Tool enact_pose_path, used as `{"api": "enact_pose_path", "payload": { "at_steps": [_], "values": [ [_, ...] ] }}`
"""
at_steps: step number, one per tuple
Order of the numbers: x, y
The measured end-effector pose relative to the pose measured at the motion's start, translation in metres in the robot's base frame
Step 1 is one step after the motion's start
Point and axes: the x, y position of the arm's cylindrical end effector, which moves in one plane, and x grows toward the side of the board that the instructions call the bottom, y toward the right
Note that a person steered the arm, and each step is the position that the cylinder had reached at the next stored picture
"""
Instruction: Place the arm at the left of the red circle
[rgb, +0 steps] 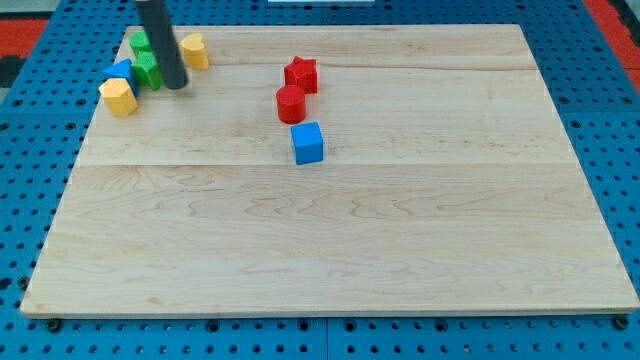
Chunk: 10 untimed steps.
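Note:
The red circle is a short red cylinder near the middle top of the wooden board. A red star sits just above it and a blue cube just below it. My tip is at the view's upper left, well to the left of the red circle and a little higher. It stands right beside a green block, on that block's right side.
At the upper left lie a yellow block, another green block, a blue block and a yellow hexagon-like block. A blue pegboard surrounds the board.

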Motion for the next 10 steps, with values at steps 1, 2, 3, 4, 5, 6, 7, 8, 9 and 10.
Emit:
{"api": "enact_pose_path", "payload": {
  "at_steps": [1,2,3,4,5,6,7,8,9,10],
  "values": [
    [0.013,0.033],
    [0.011,0.029],
    [-0.001,0.029],
    [-0.013,0.029],
    [-0.014,0.029],
    [-0.014,0.029],
    [-0.014,0.03],
    [-0.014,0.03],
    [0.012,0.044],
    [0.056,0.04]
  ]
}}
